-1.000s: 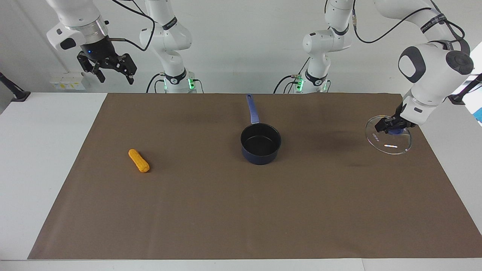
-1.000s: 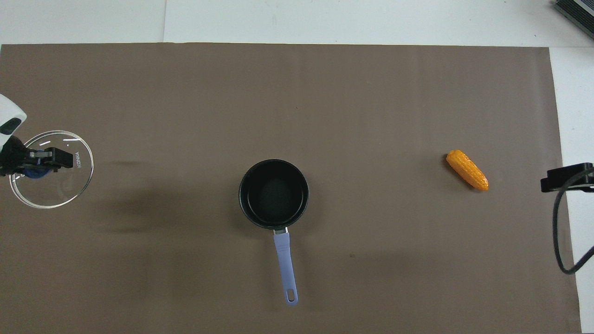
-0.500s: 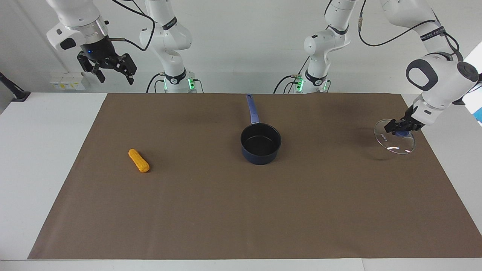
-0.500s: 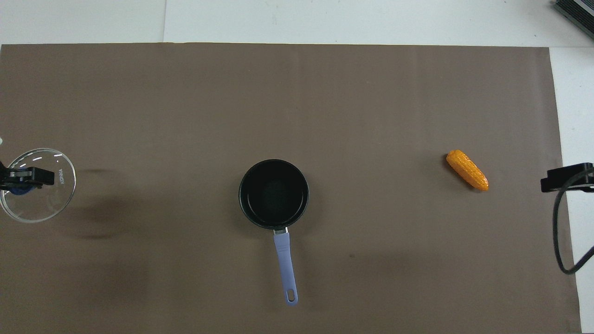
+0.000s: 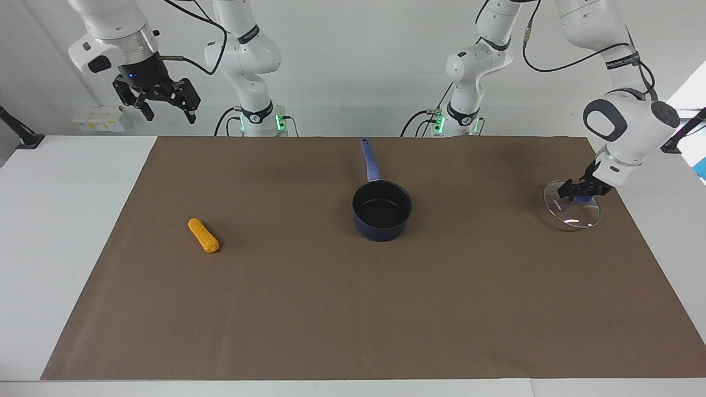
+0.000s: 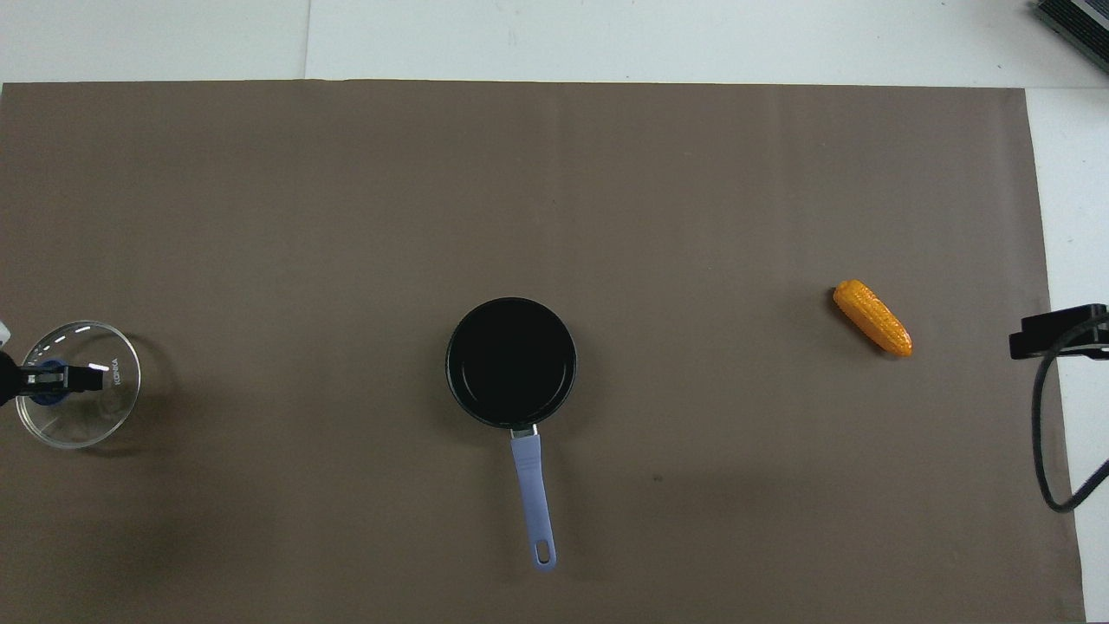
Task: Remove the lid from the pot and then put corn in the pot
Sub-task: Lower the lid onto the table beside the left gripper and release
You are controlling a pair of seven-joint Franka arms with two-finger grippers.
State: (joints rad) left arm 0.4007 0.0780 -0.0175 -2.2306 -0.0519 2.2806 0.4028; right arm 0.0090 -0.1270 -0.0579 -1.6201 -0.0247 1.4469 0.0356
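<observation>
Lid (image 5: 571, 211) travel is what changed: over the last second the left claw (image 5: 579, 189), pinched on the blue knob, carried the glass disc out toward the left arm's end of the brown mat (image 5: 353, 309) and lowered it. It now sits low at the mat's edge, seemingly touching or just above the cloth. That leaves the pot (image 5: 381, 210) uncovered at mid-desk, so the first half of the job looks all but done; letting go is probably next. The right claw (image 5: 165, 105) has not moved, waiting spread wide high over its own end. The corn (image 5: 203, 235) lies untouched on the mat toward the right arm's end, well apart from the pot.

The lid is clear glass with a thin metal rim, catching glints. The pot is dark blue with a matte black inside and a long straight handle pointing toward the robots. The corn is a bumpy orange-yellow stub, lying at a slant.
</observation>
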